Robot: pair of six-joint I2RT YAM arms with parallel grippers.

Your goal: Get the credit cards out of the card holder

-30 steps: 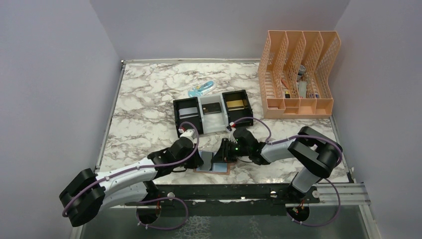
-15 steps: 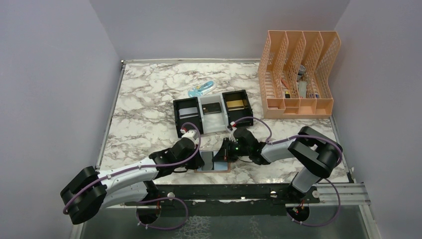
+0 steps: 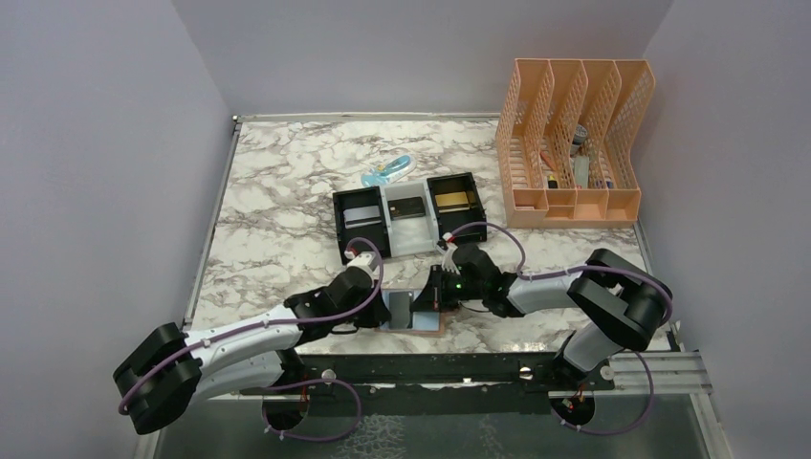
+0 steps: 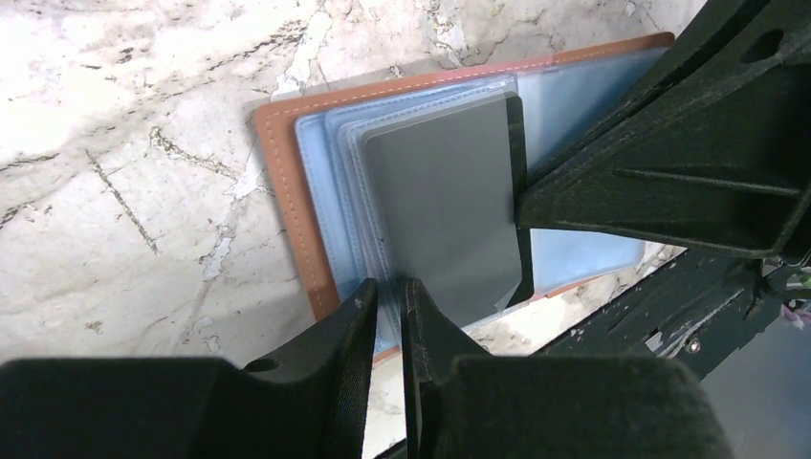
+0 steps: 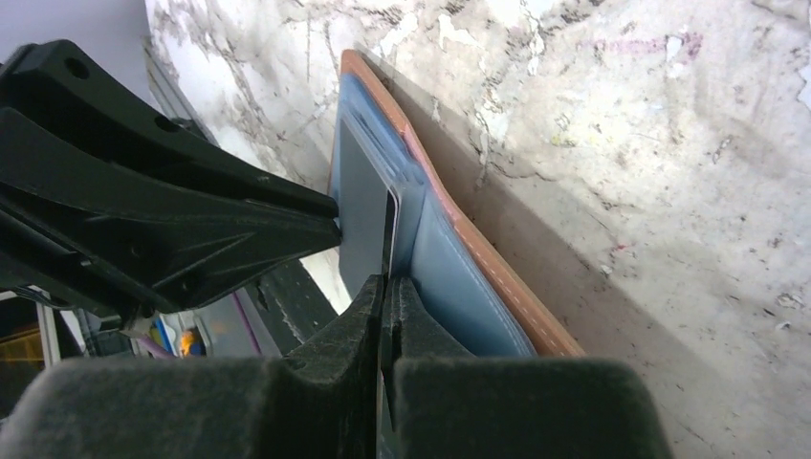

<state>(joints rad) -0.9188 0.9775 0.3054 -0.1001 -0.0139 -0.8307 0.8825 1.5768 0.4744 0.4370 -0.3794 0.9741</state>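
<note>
Pinching the 3 o'clock edge of the grey card [image 4: 445,206] with the right pincer [image 5: 385,292] fully closed, clamping the 9 o'clock pockets of the card holder [image 4: 287,191] with the left pincer [image 4: 389,301] nearly closed, at the near edge of the table [image 3: 287,182], with bare marble toward 12 o'clock.

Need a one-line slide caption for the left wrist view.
Left claw pinches the open card holder's sleeve edge; right claw grips the grey card.
</note>
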